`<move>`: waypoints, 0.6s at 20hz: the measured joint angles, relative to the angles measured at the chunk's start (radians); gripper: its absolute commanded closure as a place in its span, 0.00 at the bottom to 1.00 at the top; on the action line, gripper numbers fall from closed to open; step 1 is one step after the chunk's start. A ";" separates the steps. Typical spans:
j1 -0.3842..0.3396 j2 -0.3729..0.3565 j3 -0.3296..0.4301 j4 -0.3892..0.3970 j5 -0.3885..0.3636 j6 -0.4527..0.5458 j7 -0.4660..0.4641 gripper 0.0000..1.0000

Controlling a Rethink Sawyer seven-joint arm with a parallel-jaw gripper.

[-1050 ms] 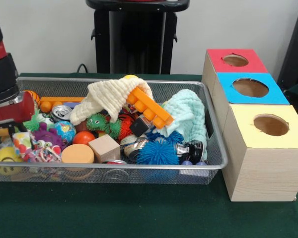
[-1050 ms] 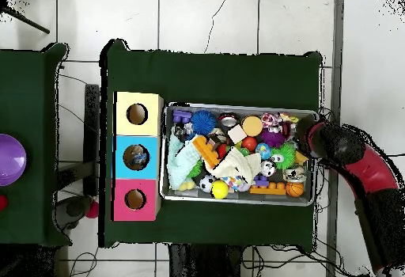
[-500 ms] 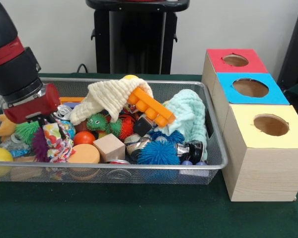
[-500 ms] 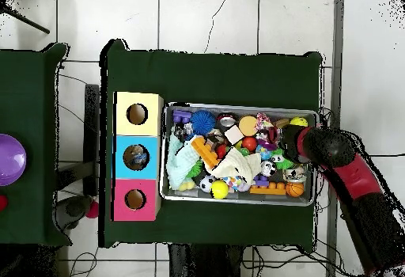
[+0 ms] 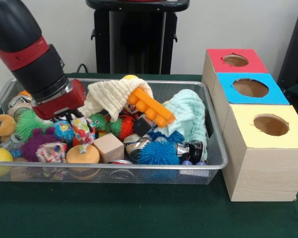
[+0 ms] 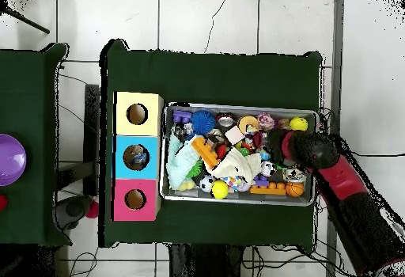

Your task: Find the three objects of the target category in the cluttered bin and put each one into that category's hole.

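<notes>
The red-and-black gripper (image 5: 75,118) had swept rightward across the wire-mesh bin (image 5: 216,148), dragging the multicoloured patterned cloth (image 5: 82,130) toward centre-left; its jaws' opening stayed hidden, search ongoing.

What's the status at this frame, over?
Gripper low in bin, state unclear. Colorful cloth toy right beneath it. All three box holes clear; cream cloth and orange block crowd beside.

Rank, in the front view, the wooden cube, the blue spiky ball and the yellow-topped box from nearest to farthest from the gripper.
1. Wooden cube: just below and right of the gripper, in the bin.
2. Blue spiky ball: farther right, by the bin's front wall.
3. Yellow-topped box: outside the bin, at the far right.
</notes>
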 measured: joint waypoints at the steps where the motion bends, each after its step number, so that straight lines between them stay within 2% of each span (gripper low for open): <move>1: 0.010 0.000 0.000 0.023 0.000 -0.003 0.000 0.00; 7: 0.034 -0.005 -0.009 0.047 -0.025 -0.035 0.000 0.00; 12: 0.074 -0.048 -0.037 0.047 -0.058 -0.039 0.000 0.00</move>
